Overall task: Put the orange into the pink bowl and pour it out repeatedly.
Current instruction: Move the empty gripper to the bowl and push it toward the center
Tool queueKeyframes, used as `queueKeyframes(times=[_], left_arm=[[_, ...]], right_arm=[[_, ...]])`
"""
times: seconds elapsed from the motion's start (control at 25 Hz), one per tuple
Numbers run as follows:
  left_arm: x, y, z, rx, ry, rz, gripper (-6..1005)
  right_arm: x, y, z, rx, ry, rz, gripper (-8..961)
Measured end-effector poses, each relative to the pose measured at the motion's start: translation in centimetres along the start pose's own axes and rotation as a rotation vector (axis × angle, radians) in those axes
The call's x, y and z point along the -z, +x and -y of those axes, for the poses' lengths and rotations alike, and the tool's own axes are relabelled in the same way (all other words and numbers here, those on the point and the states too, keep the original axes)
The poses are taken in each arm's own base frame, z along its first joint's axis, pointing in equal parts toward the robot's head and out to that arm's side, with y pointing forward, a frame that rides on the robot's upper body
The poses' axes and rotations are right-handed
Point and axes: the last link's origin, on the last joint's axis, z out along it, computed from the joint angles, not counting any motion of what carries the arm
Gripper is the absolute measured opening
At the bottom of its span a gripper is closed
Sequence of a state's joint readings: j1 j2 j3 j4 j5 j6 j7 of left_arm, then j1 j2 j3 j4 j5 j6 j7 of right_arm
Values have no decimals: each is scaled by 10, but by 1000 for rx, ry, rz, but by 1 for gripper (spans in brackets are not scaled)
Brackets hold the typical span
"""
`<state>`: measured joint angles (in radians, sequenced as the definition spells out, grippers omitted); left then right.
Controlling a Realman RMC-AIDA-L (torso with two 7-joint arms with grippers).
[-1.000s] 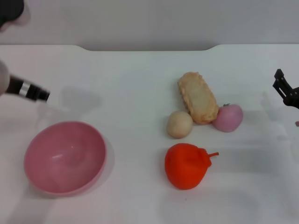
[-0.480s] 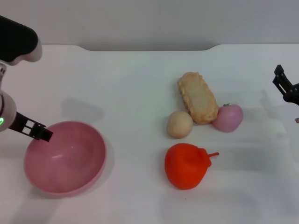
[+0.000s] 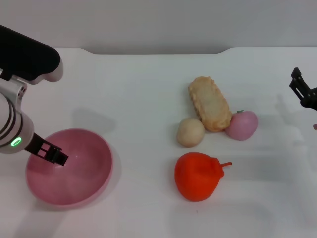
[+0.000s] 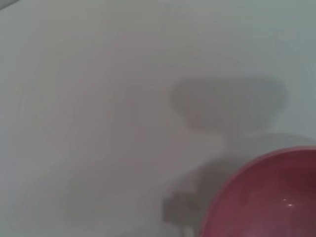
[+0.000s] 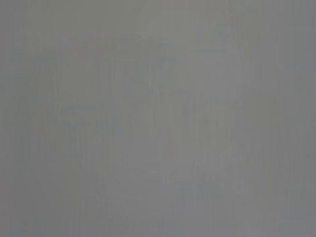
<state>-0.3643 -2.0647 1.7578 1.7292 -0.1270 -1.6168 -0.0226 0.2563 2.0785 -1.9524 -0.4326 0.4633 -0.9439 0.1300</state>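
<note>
Hovering over the pink bowl (image 3: 74,171) — left gripper (image 3: 54,154), grip unreadable — orange (image 3: 198,176) apart.

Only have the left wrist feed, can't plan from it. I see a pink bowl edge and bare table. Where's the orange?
Observer: The orange lies on the table, well to the right of the pink bowl, outside it.
Operator: Bowl empty?
Observer: Yes, nothing in it; the left gripper hangs over its inside near the left rim.
Operator: Right arm?
Observer: The right gripper sits at the far right table edge, away from everything.
Operator: Anything near the orange?
Observer: A beige ball, a bread piece and a pink fruit cluster just behind it.
</note>
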Motion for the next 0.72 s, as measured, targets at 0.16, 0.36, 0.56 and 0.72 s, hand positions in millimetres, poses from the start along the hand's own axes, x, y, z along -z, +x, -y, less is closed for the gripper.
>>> queueKeyframes(times=[0.16,0.36,0.56,0.72], left_arm=[[-4,2,0,2,-1,-8,799],[-9,3,1,14,-2,-28,798],[-17,2,1,25,-10,-17,798],[-19,3,1,29,-16,-18,797]], right_arm=[[0,0,-1,0,-2,0,827],[0,0,-1,0,-3,-1,827],[1,1,-1,2,-5,-2,827],[1,1,-2,1,-6,-1,827]])
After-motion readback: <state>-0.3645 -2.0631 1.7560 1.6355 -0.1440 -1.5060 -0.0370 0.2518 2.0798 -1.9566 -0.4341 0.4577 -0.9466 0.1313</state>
